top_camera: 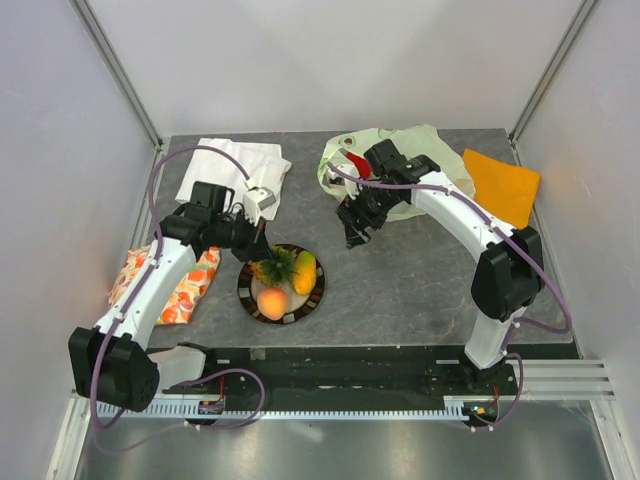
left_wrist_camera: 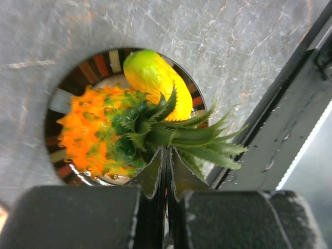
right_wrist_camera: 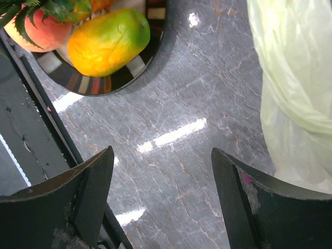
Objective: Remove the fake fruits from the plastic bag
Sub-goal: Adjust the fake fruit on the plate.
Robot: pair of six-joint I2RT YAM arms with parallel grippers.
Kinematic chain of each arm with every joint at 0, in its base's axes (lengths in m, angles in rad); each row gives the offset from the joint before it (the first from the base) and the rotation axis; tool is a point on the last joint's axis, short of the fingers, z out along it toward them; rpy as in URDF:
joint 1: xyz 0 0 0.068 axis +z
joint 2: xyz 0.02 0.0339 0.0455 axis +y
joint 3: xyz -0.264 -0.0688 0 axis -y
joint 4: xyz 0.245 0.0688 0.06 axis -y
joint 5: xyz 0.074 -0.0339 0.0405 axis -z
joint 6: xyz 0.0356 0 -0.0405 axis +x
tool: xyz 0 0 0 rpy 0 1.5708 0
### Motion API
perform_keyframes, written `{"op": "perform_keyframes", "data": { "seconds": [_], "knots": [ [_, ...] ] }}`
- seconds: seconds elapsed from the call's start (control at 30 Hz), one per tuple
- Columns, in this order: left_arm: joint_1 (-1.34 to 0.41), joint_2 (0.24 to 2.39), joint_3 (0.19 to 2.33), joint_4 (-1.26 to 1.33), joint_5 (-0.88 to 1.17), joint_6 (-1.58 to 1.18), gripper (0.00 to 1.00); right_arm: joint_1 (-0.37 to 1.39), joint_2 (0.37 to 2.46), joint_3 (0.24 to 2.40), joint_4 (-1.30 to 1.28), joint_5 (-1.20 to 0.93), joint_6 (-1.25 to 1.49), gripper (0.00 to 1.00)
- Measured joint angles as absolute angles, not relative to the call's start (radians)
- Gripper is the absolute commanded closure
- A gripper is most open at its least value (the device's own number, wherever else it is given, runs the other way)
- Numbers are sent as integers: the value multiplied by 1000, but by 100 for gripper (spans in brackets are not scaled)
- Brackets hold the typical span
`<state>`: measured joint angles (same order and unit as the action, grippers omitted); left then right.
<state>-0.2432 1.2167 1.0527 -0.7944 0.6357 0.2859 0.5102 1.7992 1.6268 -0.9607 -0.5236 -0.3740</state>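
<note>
Setting the orange-bodied plastic pineapple with green crown (left_wrist_camera: 96, 135) onto the round striped-rim plate (left_wrist_camera: 104, 59) is judged the step in hand. The left gripper (left_wrist_camera: 166, 174) is clenched on a crown leaf. The fruit appears to rest beside the yellow-green toy mango (left_wrist_camera: 153, 80) and the pink-orange peach (top_camera: 271, 301). Recommended: part the fingers fully, then lift straight up so the leaves do not snag. The right gripper (right_wrist_camera: 162, 166) stands released and empty near the pale-green translucent plastic bag (right_wrist_camera: 295, 88), where a glossy red piece (top_camera: 357, 162) shows.

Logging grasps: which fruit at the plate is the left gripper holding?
The pineapple, pinched by its green crown leaves; the mango and peach lie free beside it.
</note>
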Motion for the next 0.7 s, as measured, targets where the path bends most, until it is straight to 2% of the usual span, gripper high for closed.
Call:
{"op": "perform_keyframes", "data": {
  "seconds": [0.23,0.7],
  "knots": [
    [-174,1201,952,-702,694,194,98,516,1818,1627,-967,-486,-393,16],
    [7,1235,939,-628,788,18,98,561,1847,1630,-968,-453,-416,16]
  ]
}}
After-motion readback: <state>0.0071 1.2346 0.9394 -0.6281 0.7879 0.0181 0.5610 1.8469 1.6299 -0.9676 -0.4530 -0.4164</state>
